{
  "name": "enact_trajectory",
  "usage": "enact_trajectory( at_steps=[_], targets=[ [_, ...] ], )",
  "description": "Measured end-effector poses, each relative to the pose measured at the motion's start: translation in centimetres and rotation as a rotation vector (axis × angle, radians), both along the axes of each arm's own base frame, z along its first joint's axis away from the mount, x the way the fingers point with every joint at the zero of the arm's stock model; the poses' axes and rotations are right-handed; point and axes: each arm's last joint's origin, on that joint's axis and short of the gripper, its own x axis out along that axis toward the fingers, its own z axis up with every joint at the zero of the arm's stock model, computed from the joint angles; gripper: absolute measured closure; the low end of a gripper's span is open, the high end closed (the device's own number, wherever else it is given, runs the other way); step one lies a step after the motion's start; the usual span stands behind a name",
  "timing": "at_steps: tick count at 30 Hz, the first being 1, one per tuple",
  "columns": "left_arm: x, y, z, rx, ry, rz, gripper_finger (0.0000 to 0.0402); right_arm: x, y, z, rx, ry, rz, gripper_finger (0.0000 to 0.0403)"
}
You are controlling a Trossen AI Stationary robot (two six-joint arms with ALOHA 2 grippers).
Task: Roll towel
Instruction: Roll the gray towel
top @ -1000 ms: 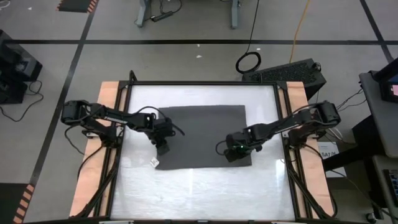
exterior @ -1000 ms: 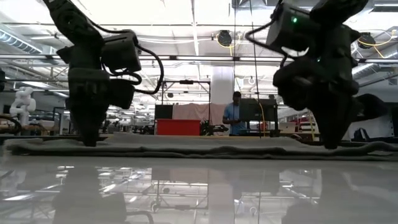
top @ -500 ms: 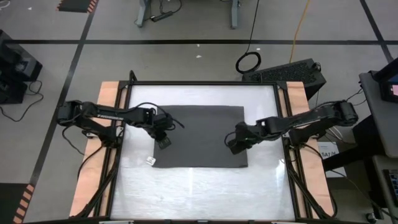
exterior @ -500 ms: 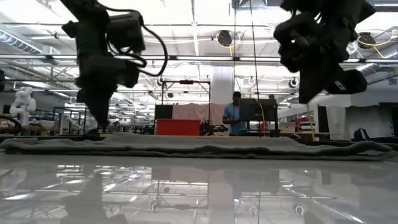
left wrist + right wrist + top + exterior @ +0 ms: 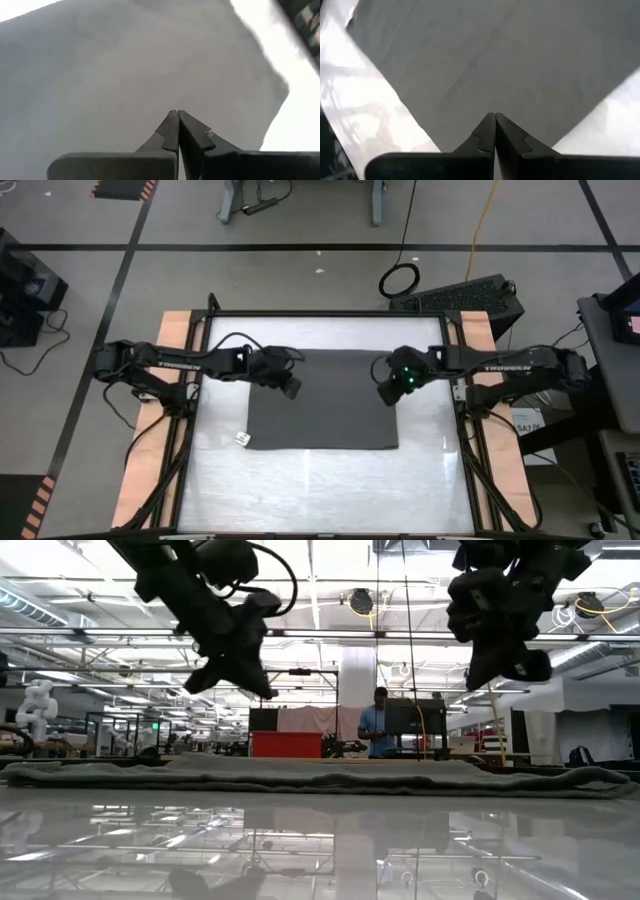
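Both grippers are now lifted off the towel and moved toward its far edge. The left gripper hangs above the far left corner, the right gripper above the far right. The towel's near corners lie flatter than before.

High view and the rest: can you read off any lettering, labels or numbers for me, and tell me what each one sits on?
"TROSSEN" on the left arm's forearm, white letters, only just readable.
"TROSSEN" on the right arm's forearm, likewise.
The small white tag at the towel edge: too small to tell if it is printed.
Low view: the signs in the room behind are too blurred to read.
Both wrist views: no text.
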Motion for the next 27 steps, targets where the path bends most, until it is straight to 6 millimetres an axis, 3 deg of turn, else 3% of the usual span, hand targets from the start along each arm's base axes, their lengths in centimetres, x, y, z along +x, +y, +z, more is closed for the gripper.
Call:
enact_trajectory(
  at_steps=[9,16,27],
  targets=[
    [0.7,0.2,-0.1,-0.124,-0.076,0.171,0.0395,-0.4,-1.9,0.0,-0.114,-0.018,0.171,0.0403],
    [0.8,-0.1,-0.1,-0.172,-0.087,0.21,0.0395,-0.5,-2.4,0.1,-0.157,-0.046,0.308,0.0403],
    [0.6,-0.2,-0.3,-0.213,-0.063,0.239,0.0395,-0.6,-2.4,0.0,-0.085,-0.03,0.219,0.0403]
  ],
)
